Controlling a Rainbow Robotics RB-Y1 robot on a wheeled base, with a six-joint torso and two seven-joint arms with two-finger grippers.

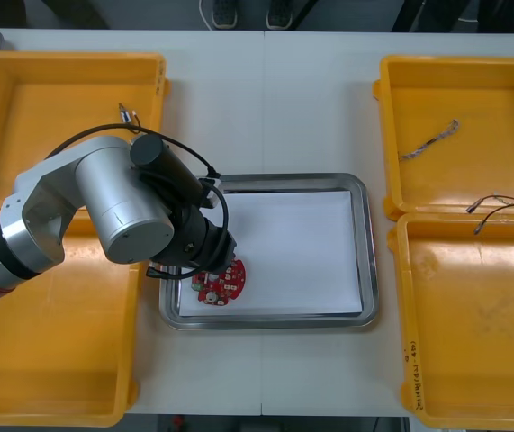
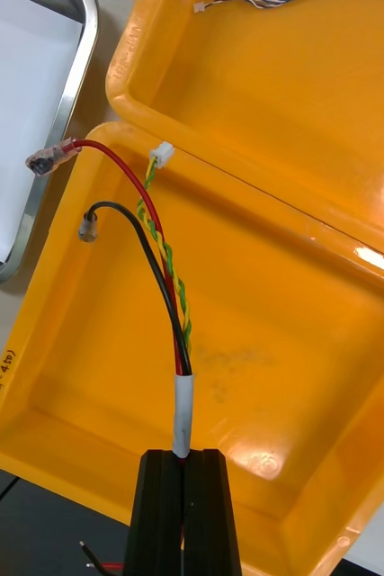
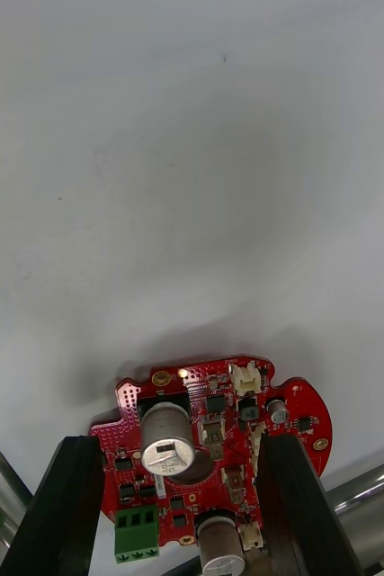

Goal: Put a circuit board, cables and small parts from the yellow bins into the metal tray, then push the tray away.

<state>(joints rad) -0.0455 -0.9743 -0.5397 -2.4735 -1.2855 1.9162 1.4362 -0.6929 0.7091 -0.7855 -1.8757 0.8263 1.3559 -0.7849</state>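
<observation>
A round red circuit board (image 1: pixel 222 283) lies on the white inside of the metal tray (image 1: pixel 365 252), in its near left corner. My left gripper (image 1: pixel 216 262) hangs right over it. In the left wrist view the gripper (image 3: pixel 178 441) is open, its fingers (image 3: pixel 57 504) straddling the board (image 3: pixel 218 423), which reaches out past one finger. My right gripper (image 2: pixel 184 453) is shut on the white sleeve of a red, black and yellow-green cable bundle (image 2: pixel 166 270), held above the near right yellow bin (image 2: pixel 272 360). The bundle's ends (image 1: pixel 478 209) show over the right bins.
A twisted blue and white cable (image 1: pixel 428 141) lies in the far right bin (image 1: pixel 464 72). A small part (image 1: pixel 129 114) sits in the far left bin (image 1: pixel 58 90). My left arm crosses the near left bin (image 1: pixel 58 360). The tray's rim (image 2: pixel 66 117) lies beside the right bins.
</observation>
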